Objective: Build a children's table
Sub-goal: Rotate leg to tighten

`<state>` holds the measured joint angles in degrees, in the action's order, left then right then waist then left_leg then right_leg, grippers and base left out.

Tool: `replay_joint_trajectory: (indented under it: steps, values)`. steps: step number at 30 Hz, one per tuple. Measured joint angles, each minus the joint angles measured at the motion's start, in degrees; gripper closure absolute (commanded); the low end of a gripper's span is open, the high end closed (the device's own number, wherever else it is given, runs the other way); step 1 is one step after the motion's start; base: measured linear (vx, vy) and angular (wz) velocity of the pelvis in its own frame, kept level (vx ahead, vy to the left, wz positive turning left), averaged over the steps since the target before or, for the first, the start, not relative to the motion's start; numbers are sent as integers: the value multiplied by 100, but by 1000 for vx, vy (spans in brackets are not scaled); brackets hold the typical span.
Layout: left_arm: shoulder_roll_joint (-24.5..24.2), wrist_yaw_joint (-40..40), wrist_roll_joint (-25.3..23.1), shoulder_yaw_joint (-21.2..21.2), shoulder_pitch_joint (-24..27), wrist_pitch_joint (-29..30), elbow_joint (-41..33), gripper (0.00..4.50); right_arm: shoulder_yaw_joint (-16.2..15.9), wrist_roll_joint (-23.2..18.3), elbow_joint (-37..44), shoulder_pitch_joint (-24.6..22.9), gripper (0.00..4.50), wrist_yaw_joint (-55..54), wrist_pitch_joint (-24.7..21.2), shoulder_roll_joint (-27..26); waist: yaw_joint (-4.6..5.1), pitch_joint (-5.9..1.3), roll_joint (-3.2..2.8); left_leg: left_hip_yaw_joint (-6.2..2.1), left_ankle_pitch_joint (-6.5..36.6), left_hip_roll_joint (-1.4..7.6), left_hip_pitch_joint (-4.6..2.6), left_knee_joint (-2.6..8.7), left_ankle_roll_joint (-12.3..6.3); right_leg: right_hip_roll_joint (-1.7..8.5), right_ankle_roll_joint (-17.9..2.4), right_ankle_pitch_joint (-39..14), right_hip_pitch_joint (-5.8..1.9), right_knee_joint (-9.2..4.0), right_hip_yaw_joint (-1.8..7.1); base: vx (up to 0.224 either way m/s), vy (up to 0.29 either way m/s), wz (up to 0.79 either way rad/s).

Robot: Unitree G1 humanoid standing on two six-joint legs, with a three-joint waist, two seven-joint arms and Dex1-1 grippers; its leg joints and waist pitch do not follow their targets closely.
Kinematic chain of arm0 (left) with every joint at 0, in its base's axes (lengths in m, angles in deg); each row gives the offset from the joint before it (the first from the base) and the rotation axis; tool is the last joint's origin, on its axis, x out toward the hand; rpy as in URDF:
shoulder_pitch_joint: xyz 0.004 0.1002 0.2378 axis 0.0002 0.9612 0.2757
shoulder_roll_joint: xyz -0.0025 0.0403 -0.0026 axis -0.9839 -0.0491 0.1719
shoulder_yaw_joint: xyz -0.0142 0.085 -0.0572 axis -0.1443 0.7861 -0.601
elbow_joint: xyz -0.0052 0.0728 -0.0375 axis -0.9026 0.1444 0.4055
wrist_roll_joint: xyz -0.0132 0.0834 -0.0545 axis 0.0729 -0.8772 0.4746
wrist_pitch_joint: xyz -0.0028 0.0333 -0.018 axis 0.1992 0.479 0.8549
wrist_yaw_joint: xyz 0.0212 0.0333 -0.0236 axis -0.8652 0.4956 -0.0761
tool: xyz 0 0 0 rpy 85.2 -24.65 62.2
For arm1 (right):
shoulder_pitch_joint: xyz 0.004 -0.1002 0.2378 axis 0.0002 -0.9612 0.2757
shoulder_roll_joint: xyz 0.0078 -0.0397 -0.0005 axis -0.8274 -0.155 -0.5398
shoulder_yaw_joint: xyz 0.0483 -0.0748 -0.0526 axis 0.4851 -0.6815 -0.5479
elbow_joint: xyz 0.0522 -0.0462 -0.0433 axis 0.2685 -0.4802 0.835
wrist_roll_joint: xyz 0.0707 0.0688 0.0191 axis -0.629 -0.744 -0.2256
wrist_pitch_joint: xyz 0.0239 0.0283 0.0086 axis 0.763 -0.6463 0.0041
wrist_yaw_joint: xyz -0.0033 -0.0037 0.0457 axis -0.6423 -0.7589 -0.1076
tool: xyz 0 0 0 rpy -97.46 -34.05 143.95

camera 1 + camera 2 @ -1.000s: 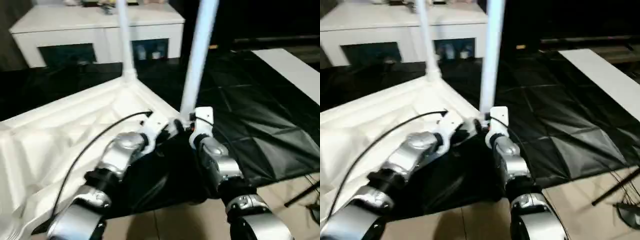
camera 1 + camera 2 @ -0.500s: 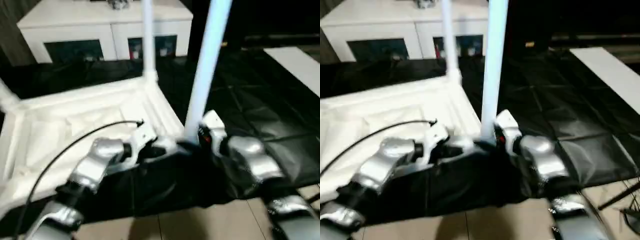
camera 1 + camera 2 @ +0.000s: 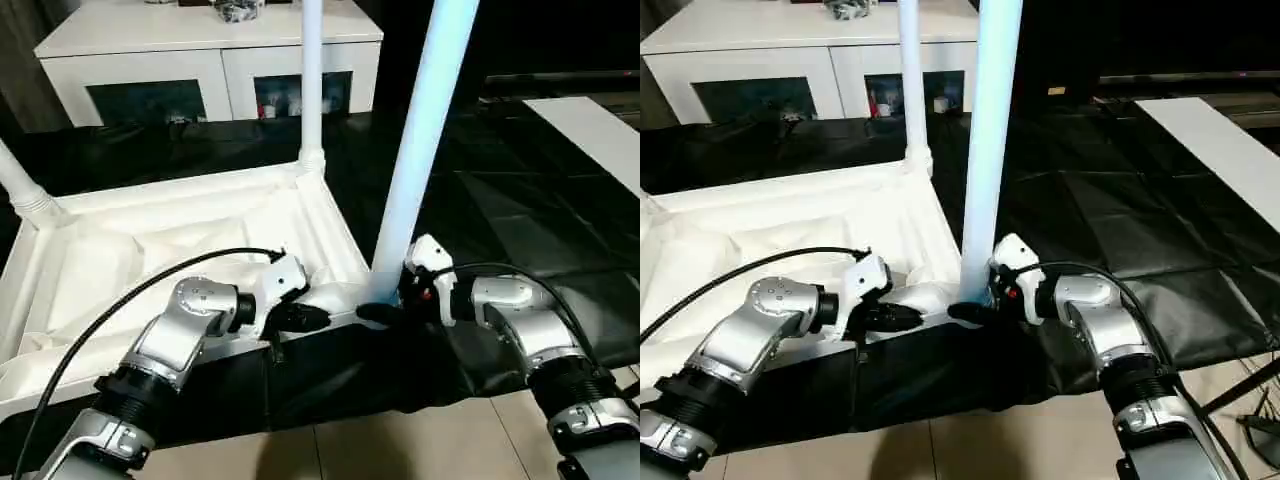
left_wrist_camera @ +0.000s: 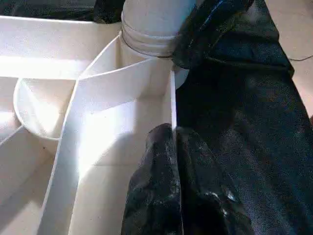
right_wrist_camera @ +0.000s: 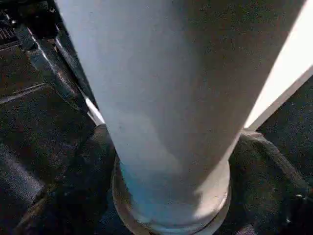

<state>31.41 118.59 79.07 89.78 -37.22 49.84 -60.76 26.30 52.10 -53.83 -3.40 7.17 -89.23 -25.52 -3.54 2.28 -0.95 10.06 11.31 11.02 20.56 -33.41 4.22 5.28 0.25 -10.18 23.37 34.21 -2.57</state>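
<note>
1. Left eye view: the tabletop [image 3: 180, 250] lies upside down, ribbed underside up, on black sheeting [image 3: 520, 210] over a work table, with a white cabinet [image 3: 200, 60] behind it. Three legs stand in corner sockets: the near leg [image 3: 420, 150] between the two arms, a far leg [image 3: 311, 80], and one at the left edge [image 3: 20, 185].

2. The left gripper [image 3: 300, 317] is pinched shut on the tabletop's thin near rim, just beside the near leg's socket. In the left wrist view its black fingers [image 4: 166, 196] straddle that wall.

3. The right gripper [image 3: 385, 312] sits at the base of the near leg, one finger on each side. In the right wrist view the leg's collar [image 5: 171, 215] shows between them — whether they press on it or stand slack I cannot tell.

4. Handling, as I judge it: hollow moulded plastic, so light and fairly stiff, but smooth and tapered — a grip high on a leg would likely slip. The low collar is the surer hold for seating it.

5. The rim wall is thin and may flex. The ribs near a socket look like the stiffest place to steady the top.
</note>
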Motion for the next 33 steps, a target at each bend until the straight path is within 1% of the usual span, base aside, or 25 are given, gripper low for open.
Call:
replay_joint_trajectory:
  steps: [2, 5, 7, 10, 12, 14, 16, 19, 21, 23, 26, 29, 30, 31, 32, 33]
  values:
    - [18, -8, -2, -3, 0, -2, 4, 450, 22, 4, -22, 0, 136, -80, -9, -52, 12, 0, 0, 0, 0, 0, 0, -3, 0, 0, 0, 0, 0, 4, 1, 0, 0, 0]
    - [31, -84, -14, -26, -9, -7, 57, 450, 38, 41, -70, 0, 169, -275, -10, -156, 34, 0, 2, 0, 6, 0, -6, -14, 11, 0, 0, 0, -3, 20, 5, 0, 0, 0]
    - [71, -166, -30, -55, -29, -9, 141, 450, 64, 70, -115, -1, 173, -476, -36, -242, 49, 2, 5, 0, 5, 0, -10, -16, 12, 0, -1, 1, -18, 24, 7, 0, 0, 0]
    - [177, -411, -106, -72, -111, -37, 301, 450, 162, 85, -168, 0, 180, -990, -148, -420, 76, 4, 11, -1, 5, -1, -42, -16, 13, 0, 10, -6, -33, 19, 11, 0, 0, 0]
    - [331, -702, -185, -109, -239, -72, 533, 450, 313, 94, -222, 8, 181, -1523, -264, -665, 89, 4, 18, -1, 3, -4, -46, -18, 16, 0, 25, -15, -35, 16, 17, 0, 0, 0]
    - [619, -1267, -323, -169, -489, -113, 916, 450, 618, 155, -394, 113, 181, -2562, -397, -1081, 112, 5, 20, -2, 2, -8, -48, -21, 18, 0, 27, -16, -33, 15, 25, 0, 0, 0]
    - [759, -1585, -381, -181, -587, -106, 1087, 450, 766, 183, -472, 184, 182, -3149, -482, -1230, 121, 5, 19, -2, 1, -12, -47, -20, 19, 1, 28, -17, -34, 3, 29, 0, 0, 0]
    - [961, -1962, -409, -191, -728, -100, 1332, 450, 899, 197, -615, 296, 182, -3828, -516, -1464, 130, 5, 20, -3, 1, -13, -42, -21, 19, 1, 28, -17, -36, -15, 28, 0, 0, 0]
    - [1220, -2391, -443, -226, -965, -123, 1713, 450, 1130, 207, -853, 476, 182, -4761, -499, -1804, 135, 4, 21, -2, 1, -16, -43, -21, 19, 1, 26, -15, -37, -15, 33, 0, 0, 0]
    - [1431, -2753, -500, -228, -1171, -200, 2061, 450, 1321, 230, -1132, 705, 182, -5723, -455, -2104, 121, 4, 21, -3, 1, -18, -37, -18, 19, 2, 27, -15, -35, -16, 34, 0, 0, 0]
    - [1530, -2888, -548, -227, -1283, -366, 2319, 450, 1454, 264, -1288, 795, 182, -6218, -309, -2263, 93, 3, 19, -3, 1, -19, -35, -15, 19, 3, 26, -15, -37, -16, 34, 0, 0, 0]
    - [1559, -2891, -644, -220, -1354, -602, 2487, 450, 1511, 274, -1372, 821, 182, -6234, -129, -2281, 63, 3, 19, -2, 1, -18, -29, -8, 19, 3, 4, 1, -35, -15, 32, 0, 0, 0]
    - [1555, -2890, -667, -210, -1353, -663, 2484, 450, 1511, 275, -1371, 808, 126, -6182, -79, -2272, 56, 3, 19, -2, 1, -17, -28, -6, 19, 3, 0, 5, -34, -14, 31, 0, 0, 0]
    - [1550, -2890, -684, -196, -1352, -712, 2480, 450, 1513, 277, -1371, 795, 126, -6133, -34, -2262, 51, 3, 17, -2, 1, -17, -28, -2, 19, 3, 0, 6, -33, -14, 31, 0, 0, 0]
    - [1525, -2906, -695, -183, -1352, -790, 2485, 450, 1517, 254, -1365, 772, 112, -6010, 39, -2257, 47, 2, 16, -2, 1, -17, -28, 4, 19, 2, 1, 6, -32, -14, 30, 0, 0, 0]
    - [1448, -3030, -705, -221, -1363, -851, 2531, 450, 1496, 229, -1342, 747, 106, -5832, 108, -2322, 85, 2, 16, -1, 1, -16, -29, 9, 19, 0, 1, 7, -29, -9, 30, 0, 0, 0]
